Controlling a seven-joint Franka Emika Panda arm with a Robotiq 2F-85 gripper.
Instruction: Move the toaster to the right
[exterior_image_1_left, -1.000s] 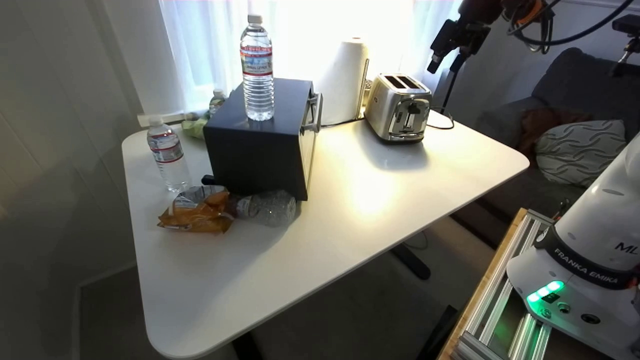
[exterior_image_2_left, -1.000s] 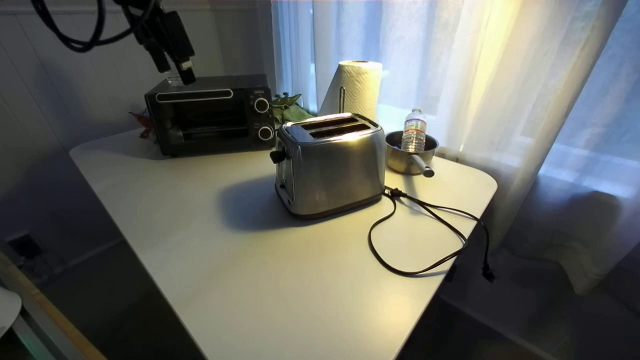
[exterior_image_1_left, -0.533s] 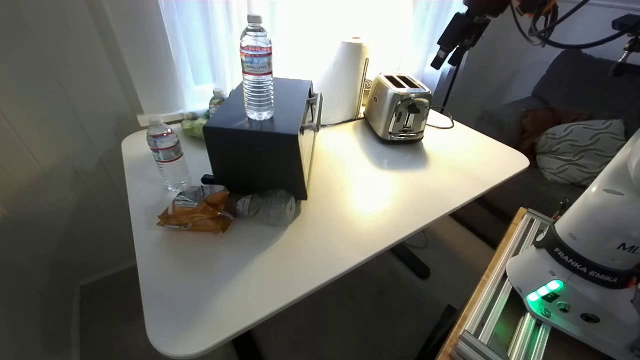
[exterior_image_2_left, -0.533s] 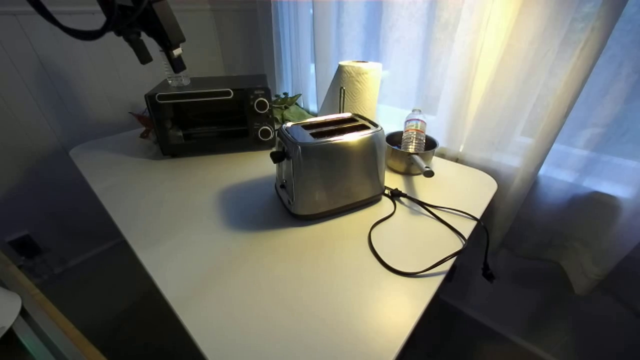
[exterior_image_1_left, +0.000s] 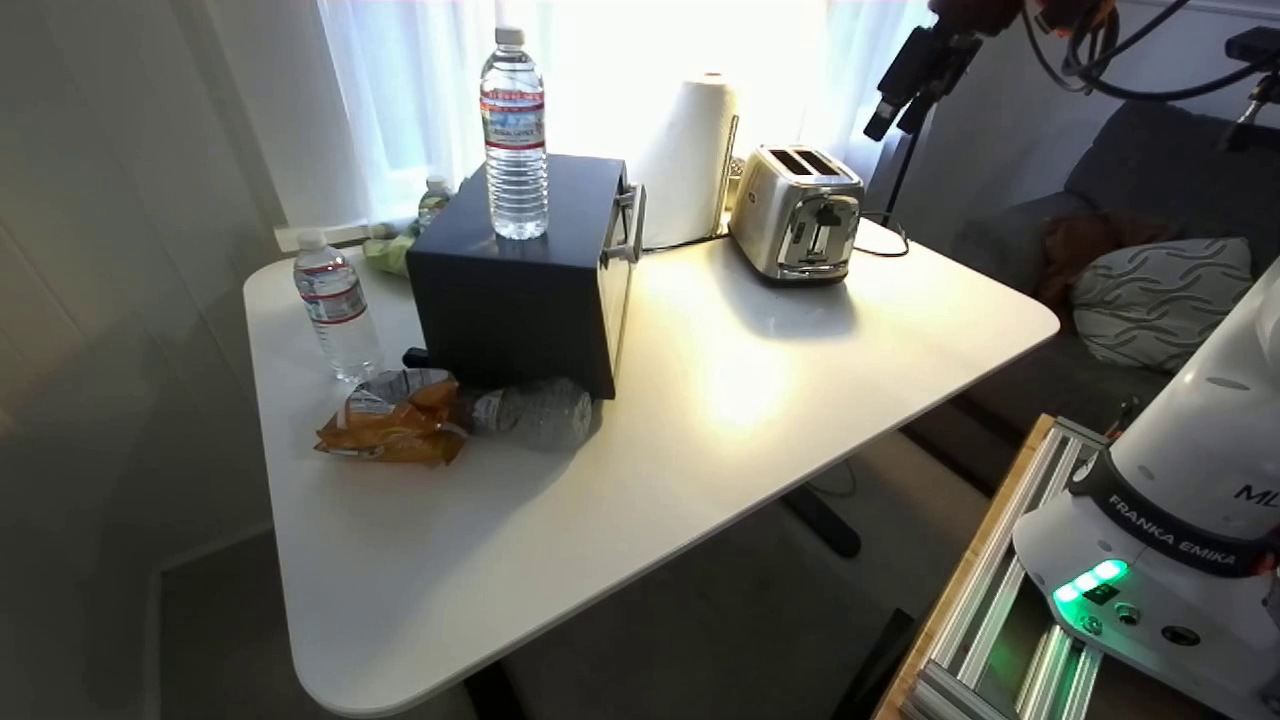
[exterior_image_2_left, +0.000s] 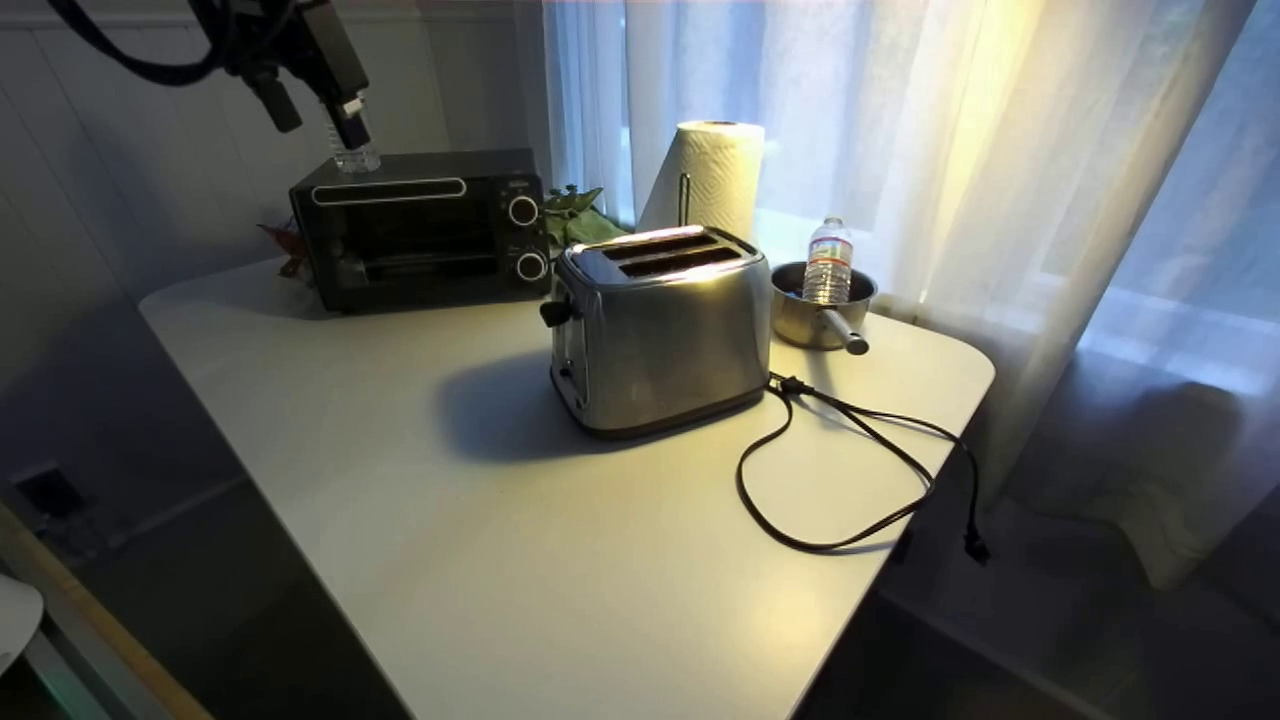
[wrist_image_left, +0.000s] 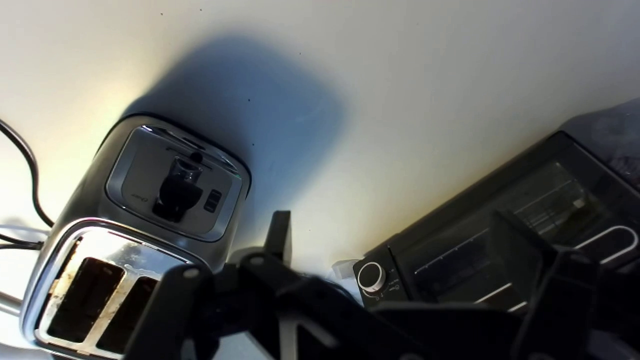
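The brushed-silver two-slot toaster stands upright on the white table in both exterior views (exterior_image_1_left: 800, 215) (exterior_image_2_left: 665, 340). In the wrist view the toaster (wrist_image_left: 145, 190) is at the left, its lever face and slots showing. My gripper hangs in the air above the table in both exterior views (exterior_image_1_left: 892, 129) (exterior_image_2_left: 320, 128), apart from the toaster. In the wrist view the gripper (wrist_image_left: 392, 217) has its fingers wide apart with nothing between them. One finger shows beside the toaster, the other in front of the black oven.
A black toaster oven (exterior_image_1_left: 510, 320) carries a water bottle (exterior_image_1_left: 515, 140). A paper-towel roll (exterior_image_2_left: 715, 180) and a pot (exterior_image_2_left: 800, 322) holding a bottle stand behind the toaster. A black cord (exterior_image_2_left: 840, 548) runs over the table edge. A snack bag (exterior_image_1_left: 395, 420) lies before the oven.
Over the first half second my gripper rises slightly, shifts away from the toaster and turns a little. Since then it has hardly moved. The toaster has not moved.
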